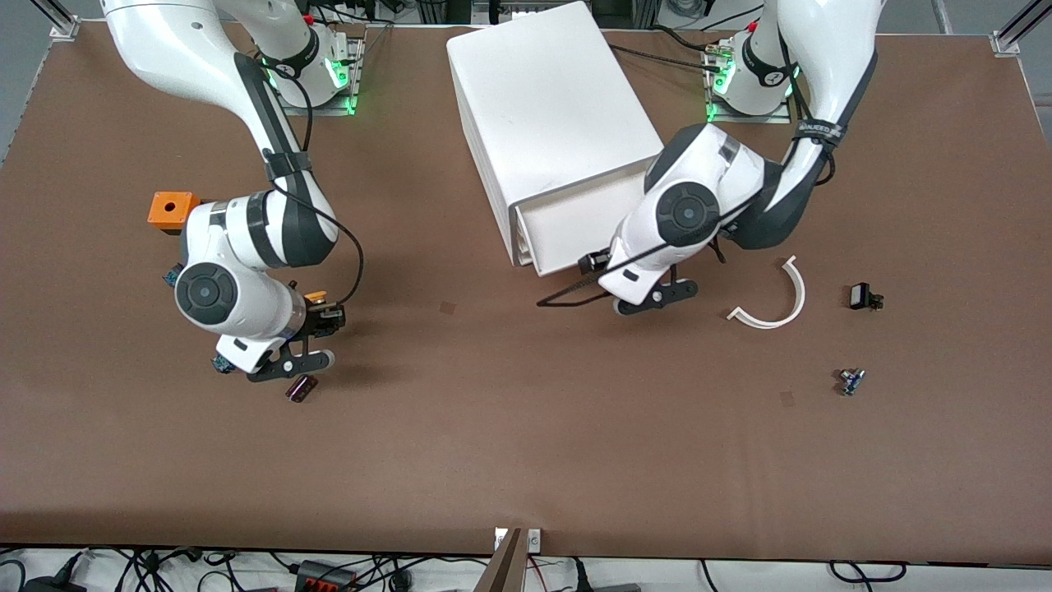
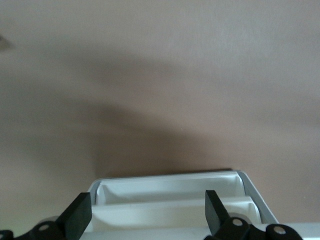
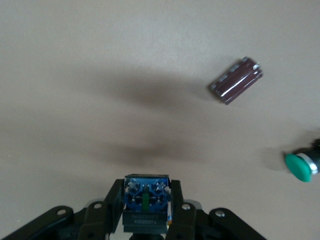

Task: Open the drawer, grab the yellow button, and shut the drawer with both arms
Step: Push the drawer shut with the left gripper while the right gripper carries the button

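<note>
The white cabinet (image 1: 551, 115) stands at the robots' edge of the table. Its uppermost drawer (image 1: 567, 234) faces the front camera. My left gripper (image 1: 593, 265) is at the drawer's front. In the left wrist view this gripper (image 2: 147, 215) is open, and the drawer's white rim (image 2: 170, 197) lies between its fingertips (image 2: 80, 212). I cannot tell how far out the drawer stands. My right gripper (image 1: 325, 318) hangs over the table toward the right arm's end. It is shut on the button (image 1: 316, 296), whose orange-yellow cap shows. The right wrist view shows the button's blue-black body (image 3: 145, 192) clamped in the right gripper (image 3: 145, 202).
A maroon cylinder (image 1: 302, 388) (image 3: 236, 81) lies just under the right gripper, and a green-capped button (image 3: 300, 167) lies near it. An orange block (image 1: 173, 210) is beside the right arm. Near the left arm lie a white curved strip (image 1: 777, 300), a small black part (image 1: 863, 296) and a small blue part (image 1: 851, 381).
</note>
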